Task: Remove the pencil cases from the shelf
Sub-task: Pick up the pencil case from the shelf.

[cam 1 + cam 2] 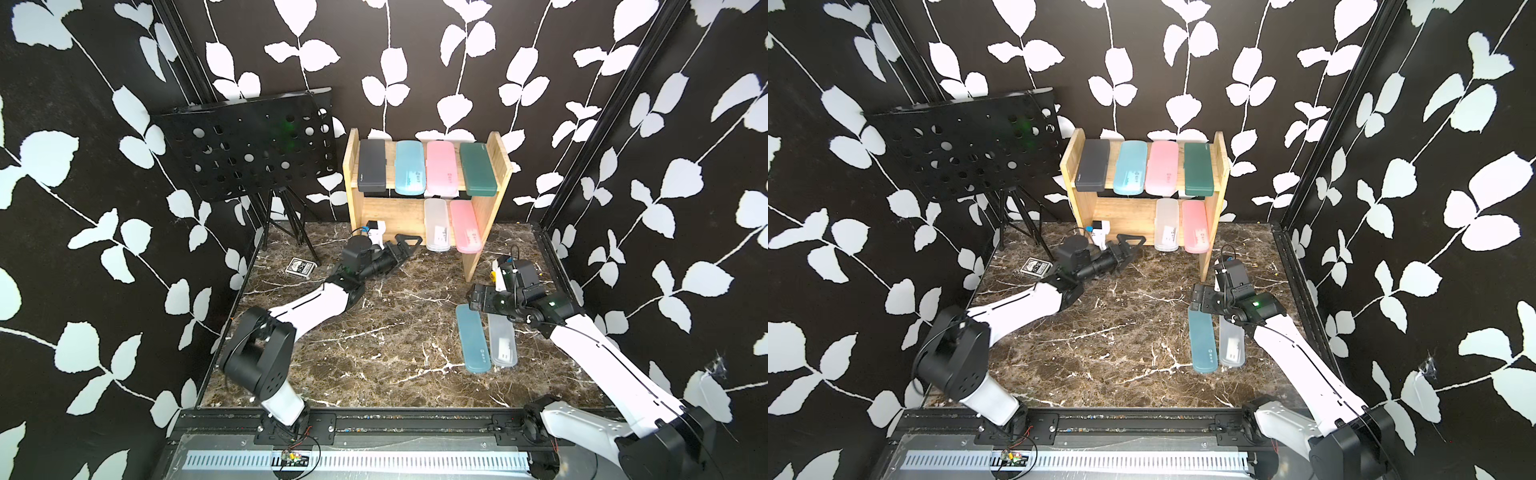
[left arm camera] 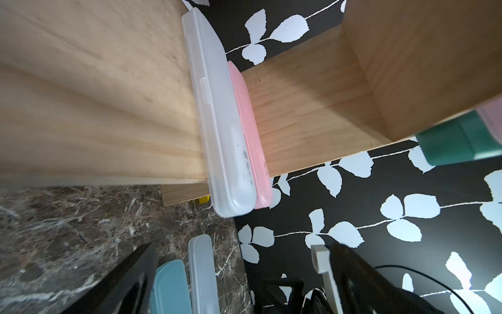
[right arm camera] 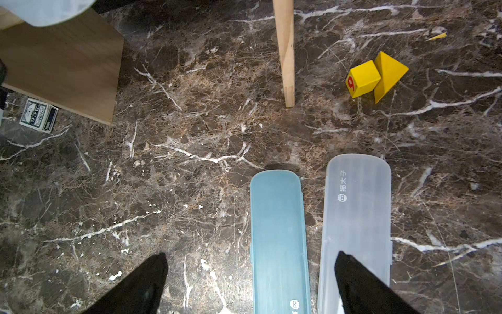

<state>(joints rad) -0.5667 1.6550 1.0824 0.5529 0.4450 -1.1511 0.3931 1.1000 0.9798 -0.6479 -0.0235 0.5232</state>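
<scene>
The shelf (image 1: 390, 216) is set at the back of the marble desk (image 1: 374, 357), and six pencil cases are carried on it. On the upper tier a black case (image 1: 372, 165), a light-blue case (image 1: 409, 167), an upper pink case (image 1: 441, 168) and a dark green case (image 1: 478, 168) are laid side by side. Below them, a lower clear case (image 1: 437, 224) and a lower pink case (image 1: 465, 226) are leaned together, touching, with their near ends projecting past the front edge. The left tool (image 1: 412, 245) is held low, just beside the lower clear case, with its jaws spread wide and nothing gripped. The right tool (image 1: 478, 297) is likewise spread wide and empty, above the far ends of a teal case (image 1: 473, 338) and a desk clear case (image 1: 502, 340), which are laid flat, side by side. The foot of the shelf's right side panel is placed between this tool and the lower tier. Two yellow blocks (image 3: 375, 76) are seen near that foot. A black music stand (image 1: 249, 145) is stood left of the shelf, and a card box (image 1: 300, 267) is found near its legs.
</scene>
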